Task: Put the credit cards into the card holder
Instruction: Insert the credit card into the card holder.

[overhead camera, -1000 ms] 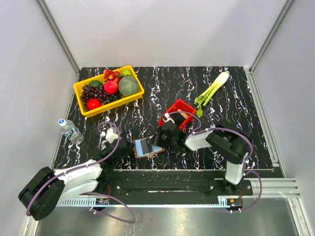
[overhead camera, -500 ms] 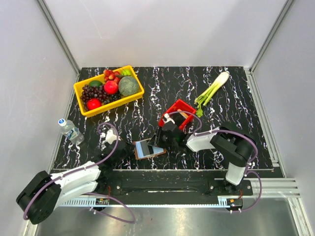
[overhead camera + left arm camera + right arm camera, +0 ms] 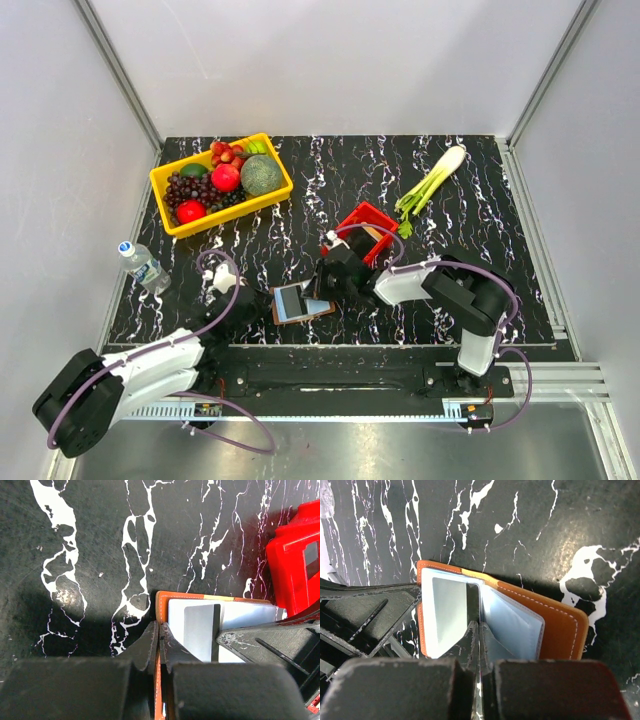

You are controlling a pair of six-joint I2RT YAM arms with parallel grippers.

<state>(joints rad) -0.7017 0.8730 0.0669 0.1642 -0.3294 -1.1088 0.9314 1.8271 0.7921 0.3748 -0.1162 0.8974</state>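
Note:
The brown card holder (image 3: 300,303) lies open near the table's front edge, with pale blue sleeves showing inside (image 3: 512,625). My left gripper (image 3: 267,305) is shut on its left leather edge (image 3: 161,615). My right gripper (image 3: 320,296) reaches in from the right and is shut on the edge of a whitish credit card (image 3: 451,615) with a black stripe. The card stands in the holder's left sleeve and also shows in the left wrist view (image 3: 200,630). A grey card (image 3: 311,559) shows inside the red bin (image 3: 365,228).
The red bin stands just behind the right gripper. A yellow tray (image 3: 160,180) of fruit is at the back left, a water bottle (image 3: 143,265) at the left edge, and a bunch of celery at the back right.
The card holder has turned a little and sits squarer to the table edge. The right gripper has moved slightly left with the card. The left gripper keeps its hold.

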